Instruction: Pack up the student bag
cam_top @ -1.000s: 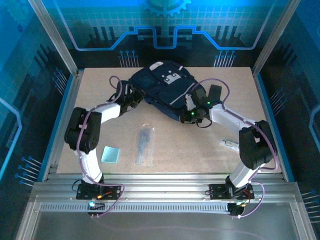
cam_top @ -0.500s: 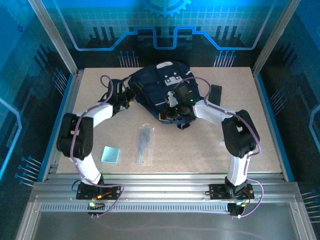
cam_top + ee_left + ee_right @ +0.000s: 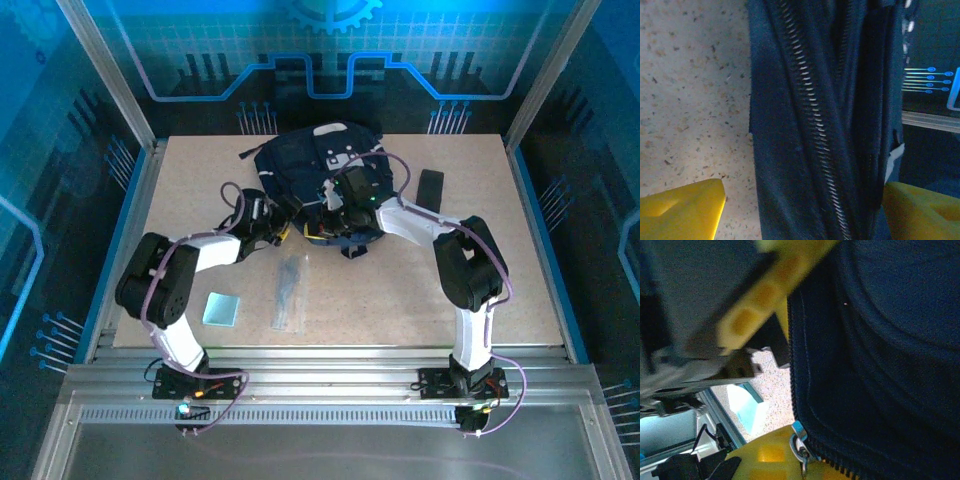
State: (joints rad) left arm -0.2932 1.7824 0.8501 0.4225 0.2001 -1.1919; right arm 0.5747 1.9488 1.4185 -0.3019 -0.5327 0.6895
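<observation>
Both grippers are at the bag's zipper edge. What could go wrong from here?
1. The left gripper is open astride a thick fold of the student bag and its zipper; closing may pinch several layers and hold the opening shut.
2. The zipper pull lies against the lower finger of the right gripper, whose jaws are nearly closed; it could snag or slip away when that arm moves.

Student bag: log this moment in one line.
student bag on table; left gripper open, straddling its edge; right gripper nearly closed by zipper pull
</observation>
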